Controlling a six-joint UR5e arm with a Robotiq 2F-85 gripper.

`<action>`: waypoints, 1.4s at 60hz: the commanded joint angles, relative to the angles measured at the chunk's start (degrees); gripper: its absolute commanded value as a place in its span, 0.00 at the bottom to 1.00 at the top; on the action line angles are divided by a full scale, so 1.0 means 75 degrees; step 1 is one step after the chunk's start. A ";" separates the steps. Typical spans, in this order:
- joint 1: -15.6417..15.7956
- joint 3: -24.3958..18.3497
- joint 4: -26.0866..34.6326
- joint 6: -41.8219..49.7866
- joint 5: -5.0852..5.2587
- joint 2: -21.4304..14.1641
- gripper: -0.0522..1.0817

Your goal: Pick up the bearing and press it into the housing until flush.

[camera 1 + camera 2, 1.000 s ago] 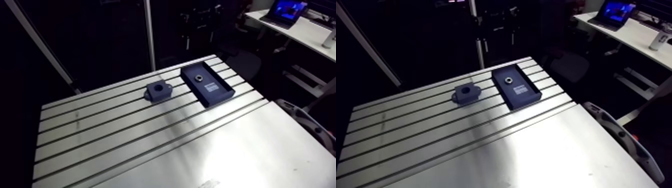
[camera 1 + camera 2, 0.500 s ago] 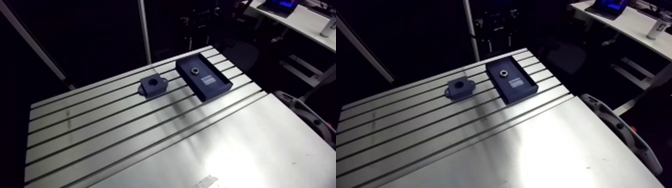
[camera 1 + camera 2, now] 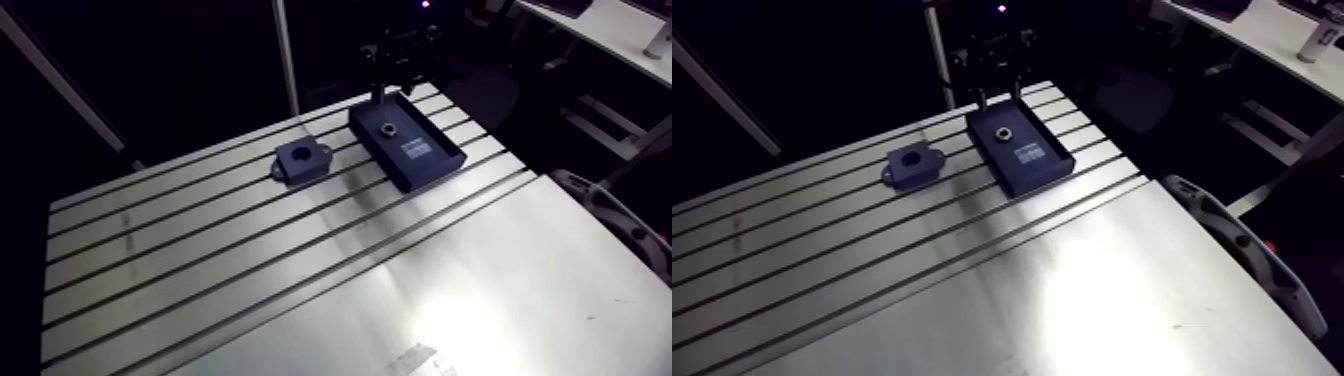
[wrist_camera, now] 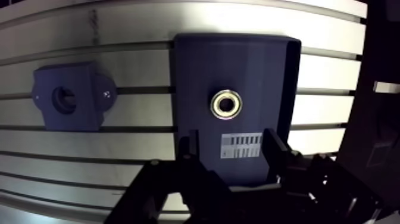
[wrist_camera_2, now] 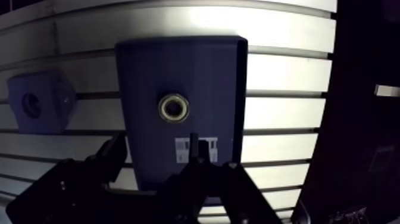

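Note:
A small metal ring bearing (image 4: pixel 227 103) lies flat in a dark blue tray (image 4: pixel 196 65) near the table's far edge. Beside the tray sits the dark blue housing (image 4: pixel 70 98), a block with a round bore facing up and nothing in it. My gripper (image 4: pixel 232 149) hovers over the tray, open, with its fingers (image 4: pixel 189 149) apart and nothing held. The bearing lies just ahead of the fingertips. In the arm view the gripper (image 3: pixel 398 55) is dark above the tray's (image 3: pixel 440 160) far end, with the housing (image 3: pixel 302 162) to the left.
A white label (image 4: pixel 241 145) is stuck in the tray between my fingers. The slotted aluminium table (image 3: pixel 200 260) stretches wide on the near side. Its far edge runs close behind the tray. A grey curved part (image 3: pixel 610 215) sits off the right edge.
The arm view has shifted with the arm. The gripper, earlier dim beyond the table, now shows over the tray's far end. Tray, bearing and housing have kept their places.

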 commanded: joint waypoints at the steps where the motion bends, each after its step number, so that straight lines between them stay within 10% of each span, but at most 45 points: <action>1: -0.0037 0.0021 -0.0175 -0.0002 -0.0004 0.0132 0.39; 84: -0.0027 0.0209 -0.0711 -0.0119 -0.0151 0.0658 0.43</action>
